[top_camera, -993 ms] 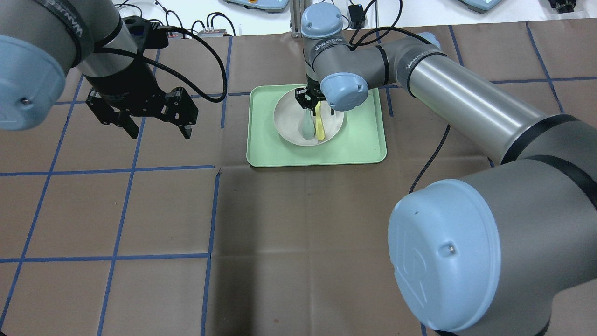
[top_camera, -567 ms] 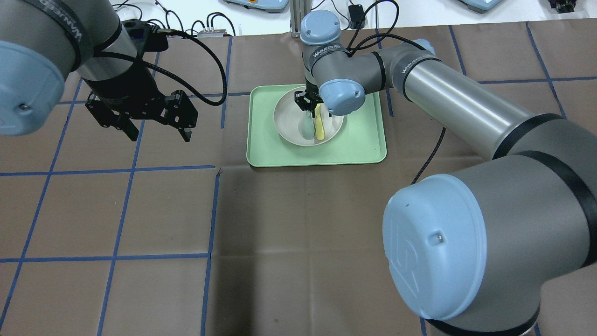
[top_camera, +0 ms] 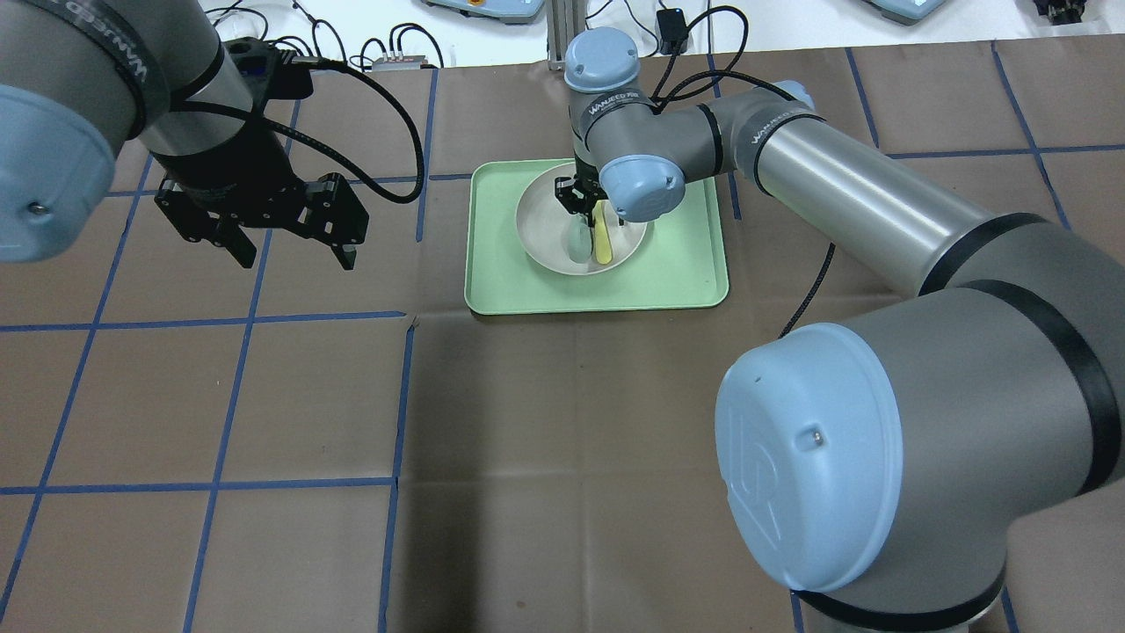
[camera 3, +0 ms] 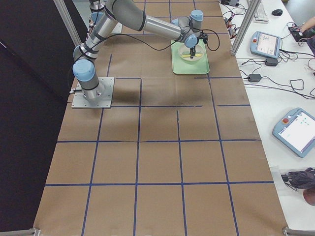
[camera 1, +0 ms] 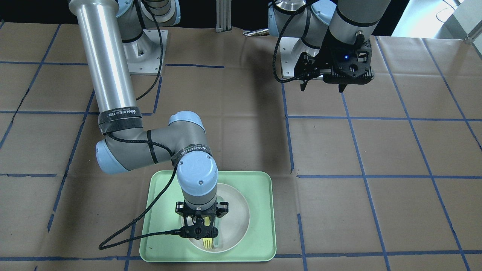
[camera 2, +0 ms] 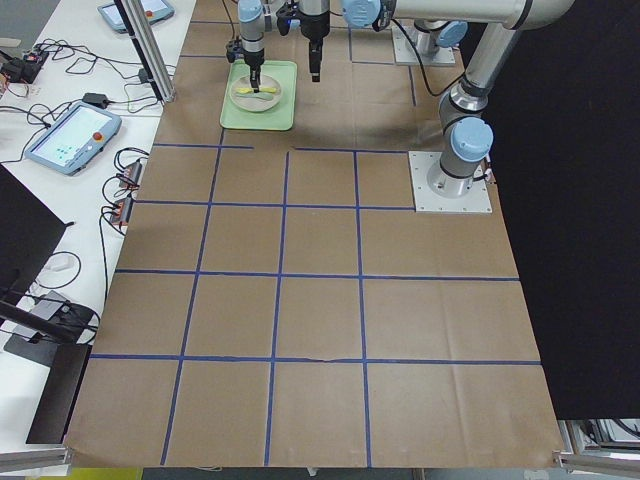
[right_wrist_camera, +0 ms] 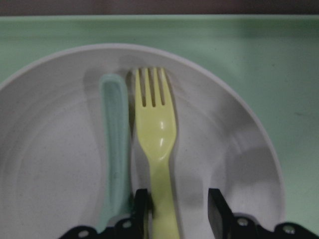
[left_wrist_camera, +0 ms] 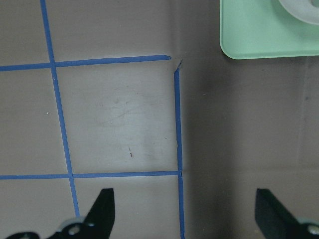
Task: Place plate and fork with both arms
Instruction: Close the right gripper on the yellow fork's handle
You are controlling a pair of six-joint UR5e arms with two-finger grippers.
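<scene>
A: What is laid out on the table [top_camera: 545, 457]?

B: A table covered in brown paper and marked with blue tape lines is shown. A mint-green tray [top_camera: 677, 272] is set on it, and a round off-white plate [right_wrist_camera: 55, 149] is placed inside the tray.

A: Where is the fork found?

B: The pale-yellow fork [right_wrist_camera: 158, 129] is laid flat in the plate, with its tines pointed away from the right wrist camera. A grey-green spoon [right_wrist_camera: 115, 134] is laid just beside it — parallel, on its left in that view.

A: How are the grippers held?

B: The right gripper [right_wrist_camera: 178, 199] is positioned low over the plate, with its fingers held apart and set astride the fork's handle. One finger seems to be touching the handle, though the area is too shadowed for that to be stated firmly; a clear gap is seen at the other finger. The left gripper [top_camera: 297, 255] is held above the table, well apart from the tray on the robot's left side, with its fingers spread wide and only the table surface seen between them.
</scene>
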